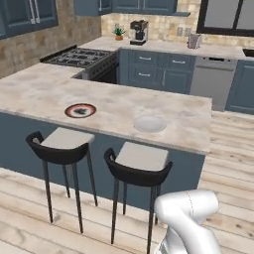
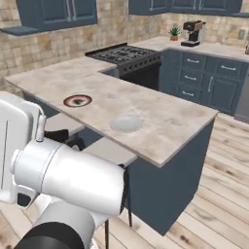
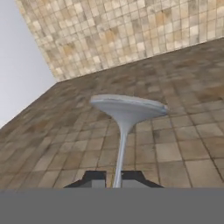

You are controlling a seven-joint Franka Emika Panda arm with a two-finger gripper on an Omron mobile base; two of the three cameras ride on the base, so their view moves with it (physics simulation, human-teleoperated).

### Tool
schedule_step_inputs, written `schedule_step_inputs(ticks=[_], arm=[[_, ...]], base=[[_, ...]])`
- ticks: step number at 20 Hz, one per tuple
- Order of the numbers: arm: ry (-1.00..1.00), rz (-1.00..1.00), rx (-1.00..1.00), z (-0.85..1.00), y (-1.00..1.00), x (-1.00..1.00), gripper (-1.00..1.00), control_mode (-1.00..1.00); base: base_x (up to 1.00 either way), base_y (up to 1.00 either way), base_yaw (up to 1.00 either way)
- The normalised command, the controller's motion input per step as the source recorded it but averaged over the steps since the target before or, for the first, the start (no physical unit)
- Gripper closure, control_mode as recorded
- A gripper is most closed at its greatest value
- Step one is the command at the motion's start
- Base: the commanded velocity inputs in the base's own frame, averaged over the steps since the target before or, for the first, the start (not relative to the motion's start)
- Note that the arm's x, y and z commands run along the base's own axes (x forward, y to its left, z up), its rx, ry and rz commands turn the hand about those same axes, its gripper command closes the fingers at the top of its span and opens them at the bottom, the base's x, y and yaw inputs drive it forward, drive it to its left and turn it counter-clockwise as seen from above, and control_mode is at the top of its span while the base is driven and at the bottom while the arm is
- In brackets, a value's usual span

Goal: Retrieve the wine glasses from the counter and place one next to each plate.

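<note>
In the hand view my gripper (image 3: pixel 114 178) is shut on the thin stem of a clear bluish-grey wine glass (image 3: pixel 127 109). Its round foot spreads out above the fingertips (image 3: pixel 94 178), and its bowl is hidden. Behind it are tan and brown tiled surfaces. The other wine glass is out of view. On the marble-look counter (image 1: pixel 188 111) lie two plates: the red-rimmed patterned plate (image 1: pixel 80 110) (image 2: pixel 77 100) on the left and the plain pale plate (image 1: pixel 150 123) (image 2: pixel 126 123) to its right, both near the front edge.
Two black stools with pale seats (image 1: pixel 62 141) (image 1: pixel 140 161) stand against the counter's front, below the plates. A gas stove (image 1: pixel 82 57) sits behind the counter. On the back counter stand a coffee machine (image 1: pixel 138 31) and a potted plant (image 1: pixel 118 33). Wooden floor lies to the right.
</note>
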Motion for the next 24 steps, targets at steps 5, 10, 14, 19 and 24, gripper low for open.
schedule_step_inputs(ticks=[5,10,14,19,24], arm=[[0.0,0.0,0.0,0.0,0.0,0.0,1.0,1.0],[0.0,0.0,0.0,0.0,0.0,0.0,1.0,1.0],[0.0,0.0,0.0,0.0,0.0,0.0,1.0,1.0],[0.0,0.0,0.0,0.0,0.0,0.0,1.0,1.0],[0.0,0.0,0.0,0.0,0.0,0.0,1.0,1.0]], base=[[0.0,0.7,-0.48],[0.24,0.16,-0.42],[0.59,0.1,-0.35],[0.62,0.53,-0.47],[0.49,0.43,-0.39]])
